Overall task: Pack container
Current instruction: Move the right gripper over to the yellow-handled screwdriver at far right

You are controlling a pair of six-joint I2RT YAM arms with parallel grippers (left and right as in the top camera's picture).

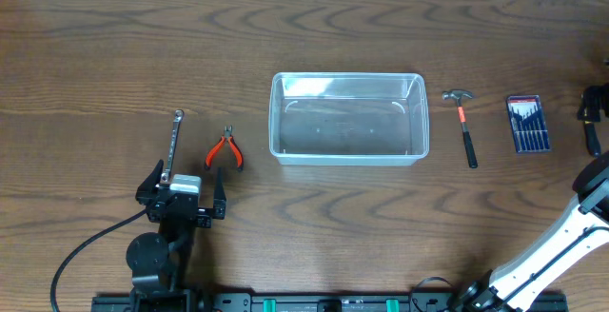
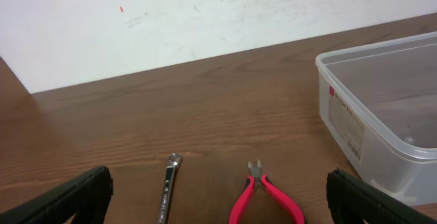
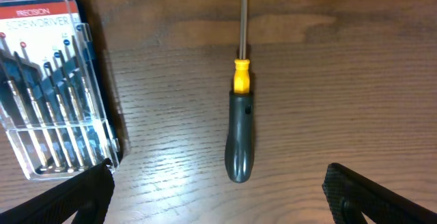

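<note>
On my screens the table is dark wood with strong grain and a dull sheen. The container is clear, glossy plastic. The wrench is bright polished metal, and the pliers have smooth red grips. The screwdriver case is clear hard plastic. The loose screwdriver has a matt black and yellow handle and a metal shaft.

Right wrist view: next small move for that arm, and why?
Probably lower the right hand onto the screwdriver, at its dark handle. The hand is open, the screwdriver lies loose on the table in line between its fingers, and the container looks empty, so nothing is packed yet.
</note>
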